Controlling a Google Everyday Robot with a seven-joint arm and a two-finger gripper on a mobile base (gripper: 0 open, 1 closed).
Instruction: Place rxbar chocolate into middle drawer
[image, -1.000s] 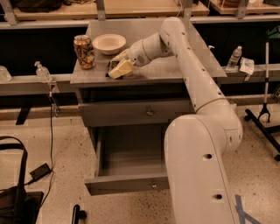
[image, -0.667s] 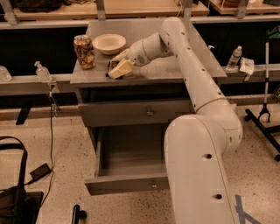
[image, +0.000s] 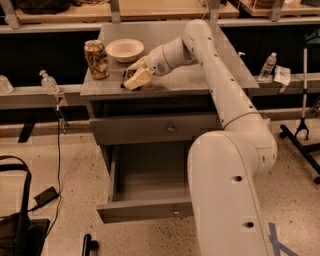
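The rxbar chocolate (image: 126, 78) shows as a small dark strip lying on the grey cabinet top (image: 200, 75), mostly hidden by my gripper. My gripper (image: 136, 76) is down at the cabinet top, right against the bar, in front of the bowl. The middle drawer (image: 145, 210) stands pulled open below, and its grey inside (image: 150, 172) holds nothing. My white arm reaches from the lower right across the cabinet's right side.
A patterned drink can (image: 96, 59) and a pale bowl (image: 124, 49) stand on the cabinet top, left of and behind the gripper. The upper knobbed drawer (image: 171, 128) is closed. Small bottles (image: 49, 82) stand on side shelves. A cable and a black bag lie on the floor at left.
The gripper stays at the bar on the cabinet top with barely any shift. The drawer, can and bowl have not moved.
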